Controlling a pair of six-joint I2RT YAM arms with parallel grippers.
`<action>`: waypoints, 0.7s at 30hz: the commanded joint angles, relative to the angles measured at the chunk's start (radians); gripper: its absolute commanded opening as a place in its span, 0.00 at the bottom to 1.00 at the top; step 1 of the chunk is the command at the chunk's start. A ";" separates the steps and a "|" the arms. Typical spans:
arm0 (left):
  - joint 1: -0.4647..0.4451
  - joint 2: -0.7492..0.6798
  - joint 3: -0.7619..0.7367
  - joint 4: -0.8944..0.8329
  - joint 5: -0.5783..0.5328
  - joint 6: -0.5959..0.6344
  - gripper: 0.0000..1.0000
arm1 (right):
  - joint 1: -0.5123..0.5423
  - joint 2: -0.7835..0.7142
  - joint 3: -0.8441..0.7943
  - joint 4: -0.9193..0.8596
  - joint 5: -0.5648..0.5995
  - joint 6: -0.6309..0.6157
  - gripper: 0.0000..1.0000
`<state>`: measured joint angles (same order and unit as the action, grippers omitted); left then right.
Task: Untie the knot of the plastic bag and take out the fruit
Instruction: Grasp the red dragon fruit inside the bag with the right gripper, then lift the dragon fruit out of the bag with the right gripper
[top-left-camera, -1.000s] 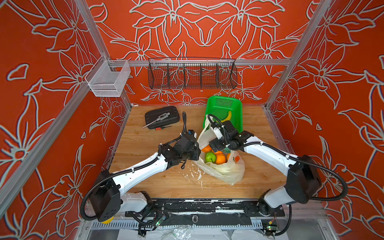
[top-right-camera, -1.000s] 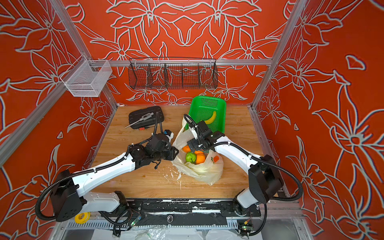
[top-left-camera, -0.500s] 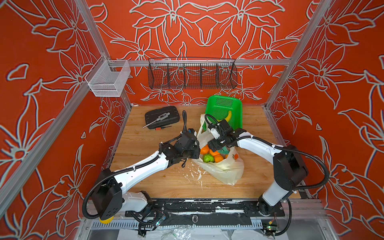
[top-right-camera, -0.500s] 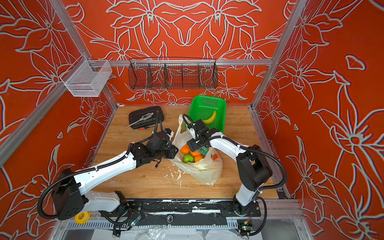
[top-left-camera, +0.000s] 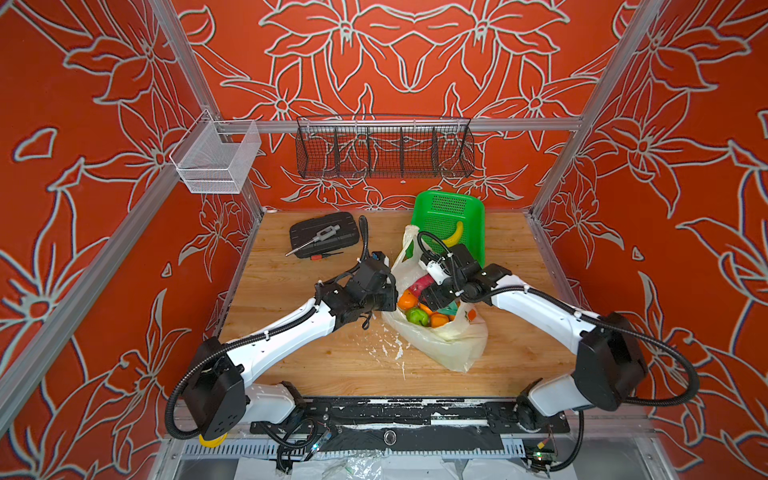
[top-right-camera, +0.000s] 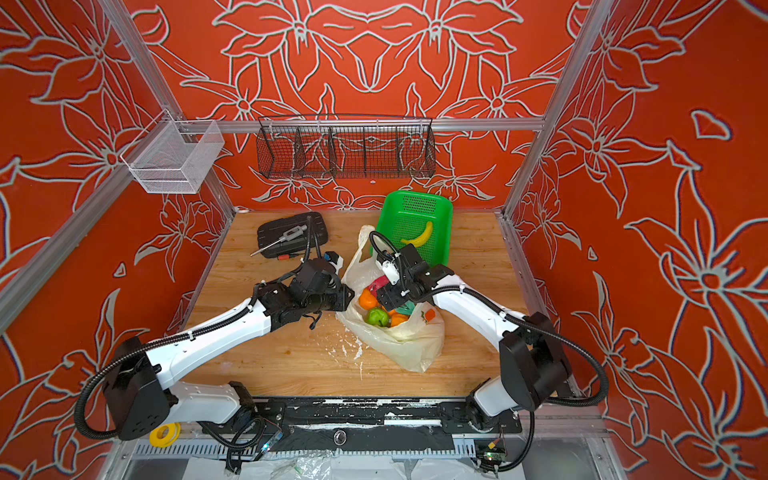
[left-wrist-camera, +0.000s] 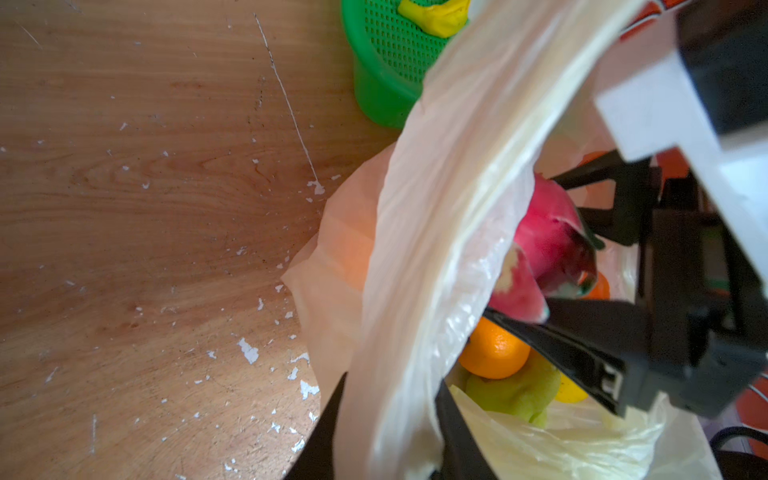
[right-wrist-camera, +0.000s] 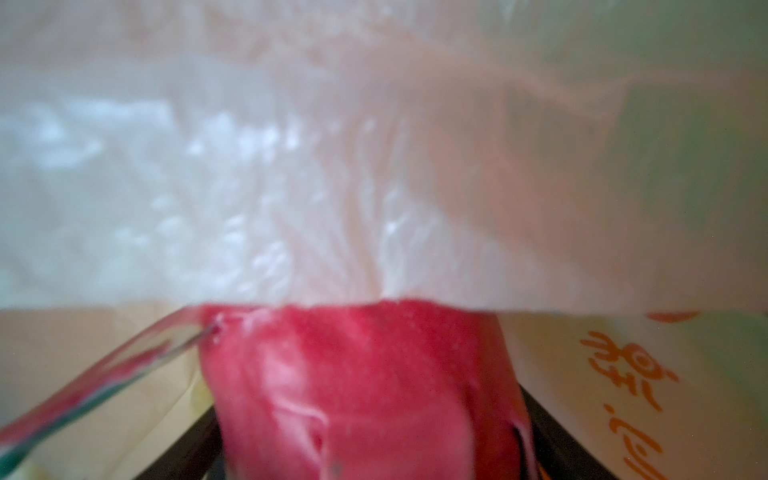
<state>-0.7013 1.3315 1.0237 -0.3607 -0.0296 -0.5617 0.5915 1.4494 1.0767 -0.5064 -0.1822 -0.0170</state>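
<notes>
On the desk (top-left-camera: 291, 361) the bag (top-left-camera: 451, 351) lies open, oranges (top-left-camera: 407, 300) and a green fruit (top-left-camera: 417, 316) inside. The left fingers (top-left-camera: 390, 300) pinch its rim. The right fingers (top-left-camera: 426, 291) reach in, closed on the dragon fruit (right-wrist-camera: 365, 395). Just behind stands a green basket (top-left-camera: 471, 216) holding a banana (top-left-camera: 454, 237).

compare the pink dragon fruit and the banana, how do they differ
The dragon fruit is pink with green tips; the banana is yellow. The dragon fruit sits in the plastic bag, between the jaws of the right gripper; the banana lies in the green basket, untouched. Both are fruit.
</notes>
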 joint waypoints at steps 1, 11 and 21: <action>0.017 0.012 0.031 -0.007 -0.017 -0.001 0.29 | 0.030 -0.075 -0.025 -0.054 -0.016 -0.034 0.45; 0.060 0.019 -0.006 0.015 0.004 -0.009 0.26 | 0.050 -0.318 -0.117 0.039 -0.092 0.018 0.43; 0.064 0.029 -0.096 0.040 0.079 -0.058 0.18 | 0.048 -0.447 -0.142 0.309 0.047 0.230 0.42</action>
<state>-0.6411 1.3552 0.9577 -0.3397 0.0219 -0.5926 0.6395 1.0298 0.9482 -0.3595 -0.1951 0.1215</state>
